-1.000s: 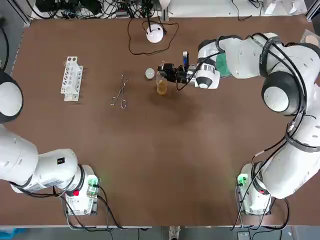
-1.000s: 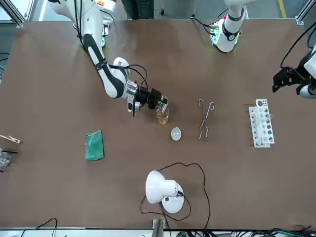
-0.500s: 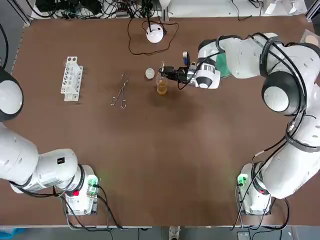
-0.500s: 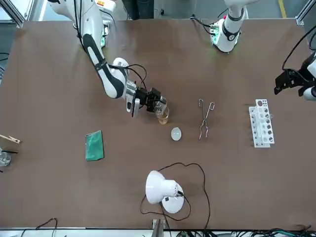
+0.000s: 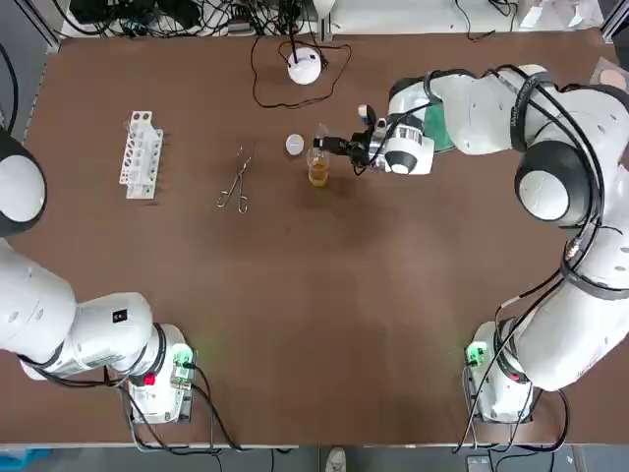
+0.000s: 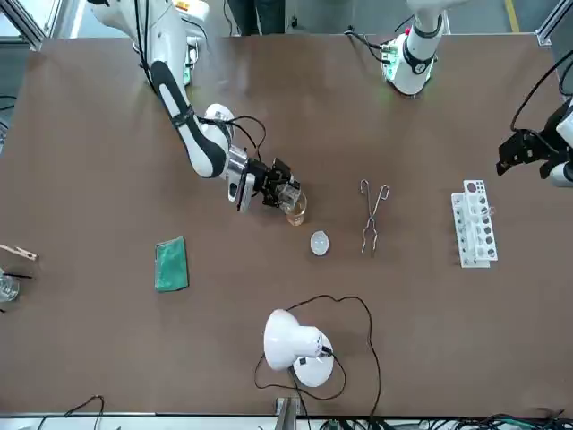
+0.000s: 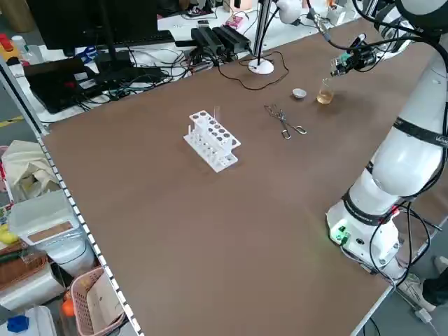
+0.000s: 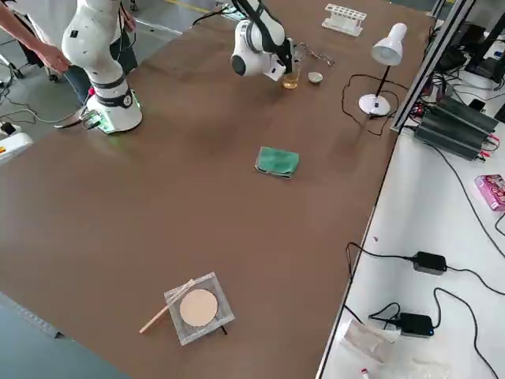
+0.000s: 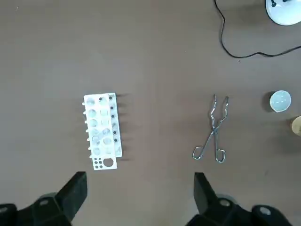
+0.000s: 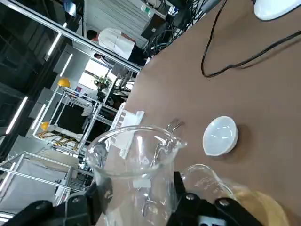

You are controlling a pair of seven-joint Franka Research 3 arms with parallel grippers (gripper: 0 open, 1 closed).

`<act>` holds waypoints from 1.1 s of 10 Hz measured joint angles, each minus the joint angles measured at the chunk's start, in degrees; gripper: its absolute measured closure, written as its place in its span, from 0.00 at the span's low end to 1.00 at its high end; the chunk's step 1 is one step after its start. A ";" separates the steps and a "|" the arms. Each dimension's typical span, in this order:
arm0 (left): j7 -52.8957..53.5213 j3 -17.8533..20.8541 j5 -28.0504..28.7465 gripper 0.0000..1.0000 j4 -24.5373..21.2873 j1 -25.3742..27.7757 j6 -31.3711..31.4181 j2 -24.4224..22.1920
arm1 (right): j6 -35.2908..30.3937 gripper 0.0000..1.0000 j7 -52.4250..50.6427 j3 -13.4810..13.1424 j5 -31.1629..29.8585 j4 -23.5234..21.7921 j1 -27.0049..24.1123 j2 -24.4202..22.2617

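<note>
The right arm's wrist has rolled over the past second while staying at the same spot: the right fingers (image 5: 329, 146) are clamped on a clear beaker (image 10: 136, 174) that looks empty, held just above and beside the amber beaker (image 5: 317, 173). That one stands on the worktop (image 5: 314, 295) toward its far edge, about midway along it, part filled with yellowish liquid. The amber beaker has not shifted, so the change reads as a turn of the held glass over it, most likely the close of a pour rather than its start. A small white dish (image 5: 294, 145) lies just beside the amber beaker on its far left. Tongs (image 5: 235, 182) lie farther left, and the tube rack (image 5: 140, 154) sits near the left edge. The lamp (image 5: 305, 65) and its cable occupy the far edge, and a green cloth (image 6: 171, 263) lies under the right arm. None of these crowds the two beakers. The left fingers (image 6: 517, 154) are spread wide and hang above the left edge, over the rack.
</note>
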 joint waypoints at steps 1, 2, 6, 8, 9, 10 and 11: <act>0.00 0.00 0.00 0.00 0.04 -0.01 0.00 0.00 | 0.54 0.41 -1.01 0.00 0.00 0.00 0.00 -0.57; 0.00 0.00 0.00 0.00 0.07 -0.01 0.00 0.00 | 0.78 0.41 -1.68 0.00 0.00 0.01 0.00 -1.12; -0.01 -0.01 0.00 0.00 0.19 -0.06 0.01 0.00 | 2.42 0.41 -5.25 -0.08 -0.09 -0.22 -0.11 -4.90; -0.01 -0.01 0.00 0.00 0.21 -0.08 0.22 0.00 | 2.65 0.41 -10.59 -0.19 -0.33 -1.08 -1.58 -6.18; -0.01 -0.02 0.00 0.00 0.23 -0.09 0.25 0.00 | 2.61 0.41 -12.55 -0.23 -1.69 -1.85 -2.71 -6.71; -0.01 -0.02 0.00 0.00 0.28 -0.09 0.26 0.00 | 2.54 0.41 -14.40 -0.27 -4.00 -2.79 -4.23 -7.32; -0.01 -0.02 0.00 0.00 0.37 -0.08 0.26 0.00 | 2.07 0.41 -15.83 -0.31 -6.39 -4.06 -6.11 -8.18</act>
